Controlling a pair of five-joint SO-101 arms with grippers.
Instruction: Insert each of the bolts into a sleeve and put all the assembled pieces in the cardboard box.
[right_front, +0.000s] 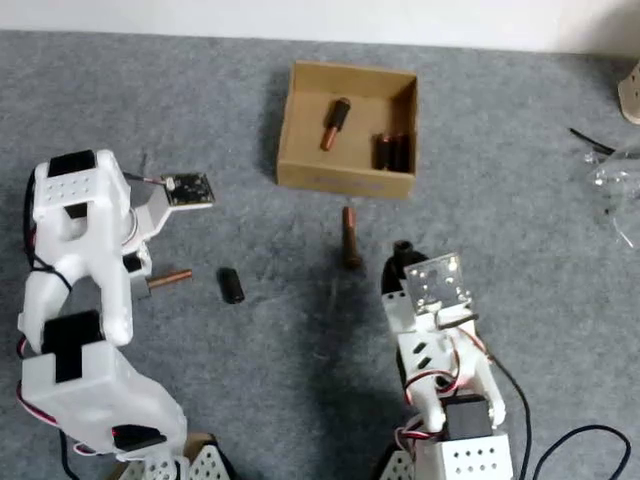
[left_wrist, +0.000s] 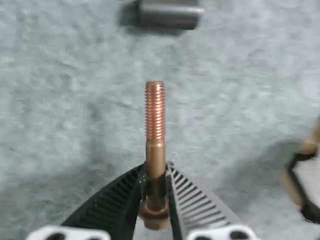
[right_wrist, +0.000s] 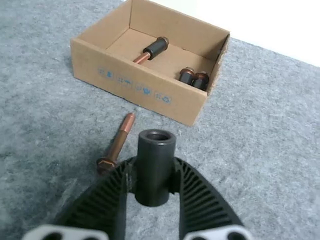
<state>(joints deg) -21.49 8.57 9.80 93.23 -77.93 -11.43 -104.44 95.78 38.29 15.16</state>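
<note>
1. The left gripper (left_wrist: 156, 172) is closed tight on a copper bolt (left_wrist: 155, 125) near its head. The threaded end therefore sticks out free beyond the fingers, ready, I judge, to go into a sleeve.
2. A loose sleeve (left_wrist: 170, 12) lies on its side on the grey mat (right_front: 500, 250), near that threaded tip but apart from it. It lies crosswise to the bolt, so its bore is not lined up yet.
3. The right gripper (right_wrist: 152, 175) is clamped around a second sleeve (right_wrist: 154, 160). The open bore points away from the fingers, a hold that would offer the hole to a bolt.
4. A second bolt (right_wrist: 116, 142) lies flat on the mat between the right gripper and the cardboard box (right_wrist: 140, 92), touching neither, with its head toward the gripper.
5. Inside the box, one assembled piece (right_wrist: 150, 50) lies slantwise on the floor.
6. A corner pair (right_wrist: 187, 76) sits side by side in the box. They show mostly end-on, so they are probably assembled too.
7. Count: five bolts and five sleeves. Three of each are in the box, and two of each are outside it, one held and one loose. About three of five pieces look done.
</note>
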